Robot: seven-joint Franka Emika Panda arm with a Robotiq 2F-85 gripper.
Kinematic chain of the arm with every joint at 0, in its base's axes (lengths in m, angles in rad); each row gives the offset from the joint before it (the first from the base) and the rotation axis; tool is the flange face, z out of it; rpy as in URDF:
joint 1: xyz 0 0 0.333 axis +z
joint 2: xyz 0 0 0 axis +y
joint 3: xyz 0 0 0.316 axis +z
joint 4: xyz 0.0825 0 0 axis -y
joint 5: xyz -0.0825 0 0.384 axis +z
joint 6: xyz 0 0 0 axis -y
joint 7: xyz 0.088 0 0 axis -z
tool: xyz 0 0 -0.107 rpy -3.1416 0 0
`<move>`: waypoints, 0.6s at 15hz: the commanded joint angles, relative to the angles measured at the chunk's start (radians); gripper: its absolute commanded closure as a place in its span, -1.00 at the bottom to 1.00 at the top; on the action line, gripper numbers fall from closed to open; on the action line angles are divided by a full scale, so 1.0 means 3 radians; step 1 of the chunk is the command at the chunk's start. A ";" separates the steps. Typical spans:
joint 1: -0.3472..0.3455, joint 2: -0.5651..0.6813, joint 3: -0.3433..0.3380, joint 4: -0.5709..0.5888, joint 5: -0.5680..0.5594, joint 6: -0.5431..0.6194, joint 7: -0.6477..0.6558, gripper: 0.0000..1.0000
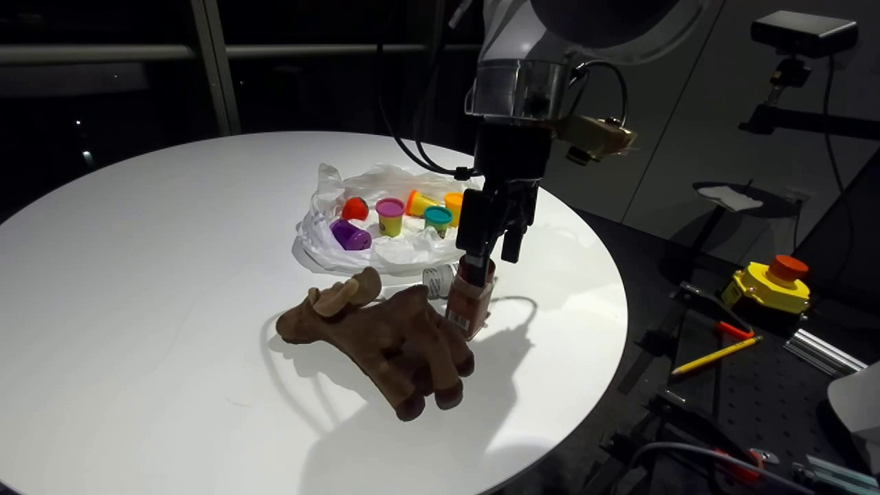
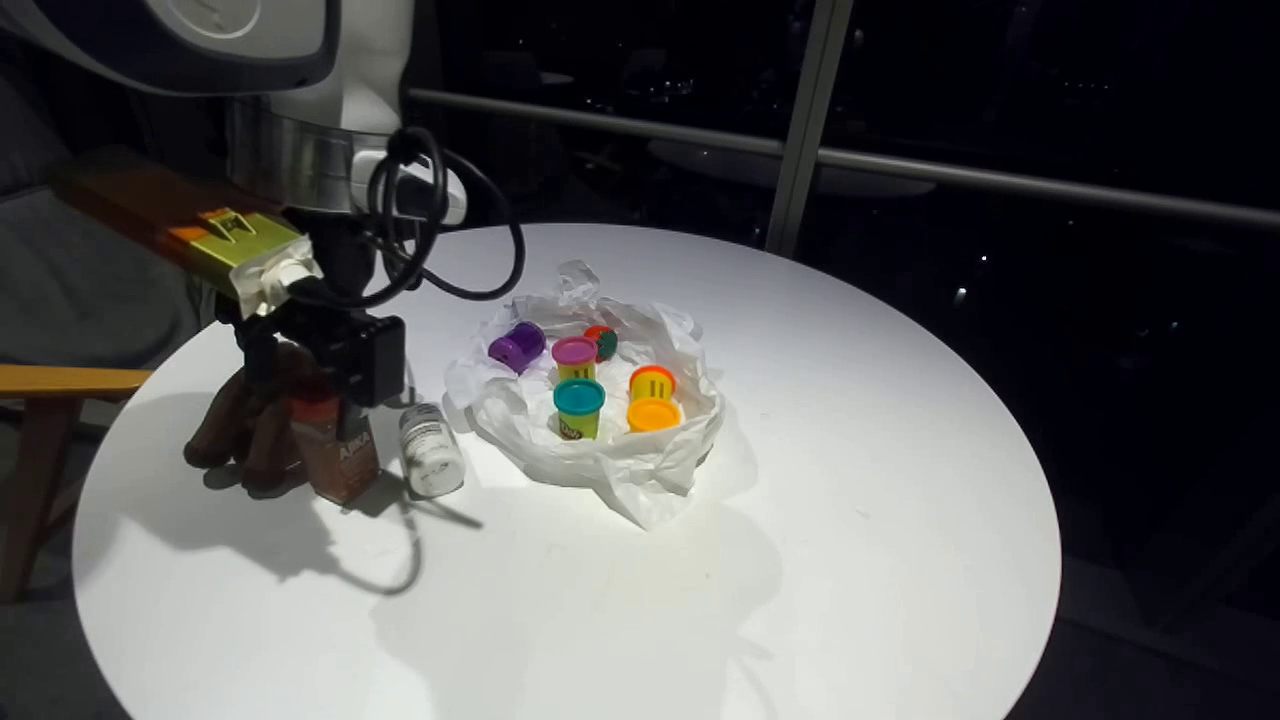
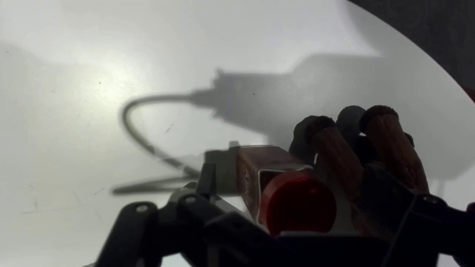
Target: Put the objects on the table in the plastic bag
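Note:
My gripper (image 1: 493, 256) points down with its jaws wide apart, one on either side of the red-capped brown container (image 3: 297, 207); gaps show beside the cap in the wrist view. That container (image 2: 342, 465) stands upright on the white table (image 1: 172, 275). Close beside it the brown plush animal (image 1: 385, 337) lies on its side, partly behind the gripper in an exterior view. A clear jar with a white label (image 2: 432, 450) lies on its side between the container and the plastic bag (image 2: 640, 490). Spread open, the bag holds a purple bottle (image 1: 350, 235), a red strawberry (image 1: 355, 209) and several lidded tubs (image 2: 579, 405).
A black cable (image 2: 515, 250) loops out from the wrist. Off the table, a yellow-and-red button box (image 1: 766, 285) and a pencil (image 1: 715, 356) rest on a dark surface. A wooden chair arm (image 2: 60, 380) is near the table's edge.

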 commanded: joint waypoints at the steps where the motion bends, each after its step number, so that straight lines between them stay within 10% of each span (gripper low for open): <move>1: -0.0058 0.0048 0.0084 0.0051 0.0123 0.0052 -0.0203 -0.51; 9: -0.0007 0.0153 0.0014 0.0074 -0.0214 0.0508 -0.0082 0.58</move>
